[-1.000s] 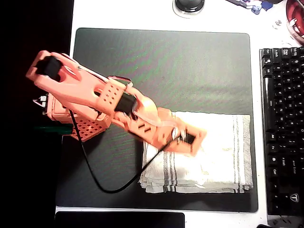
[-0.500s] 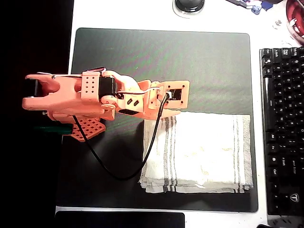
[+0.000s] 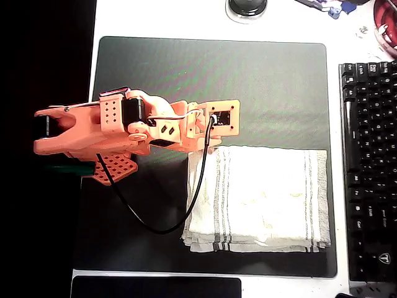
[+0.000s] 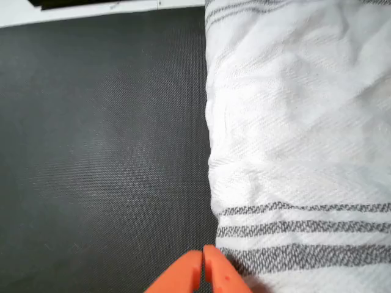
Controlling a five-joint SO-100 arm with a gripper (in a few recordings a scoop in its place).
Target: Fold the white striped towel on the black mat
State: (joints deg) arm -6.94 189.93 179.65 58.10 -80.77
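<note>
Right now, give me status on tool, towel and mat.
Tool shut, empty, at the towel's edge. White striped towel lies folded in layers on black mat. Nothing in the way; keyboard sits off the mat.

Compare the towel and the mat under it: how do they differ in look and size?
The white striped towel is off-white with grey stripes; the black mat is plain dark. The towel is wrinkled and layered, the mat flat and smooth. The towel is far smaller than the mat. Both are rectangular.

Orange plastic arm [image 3: 118, 127] with perforated panels, black motor blocks, and a black cable [image 3: 155, 217] looping off it; claw [image 4: 203, 262] tips pointed, orange.
</note>
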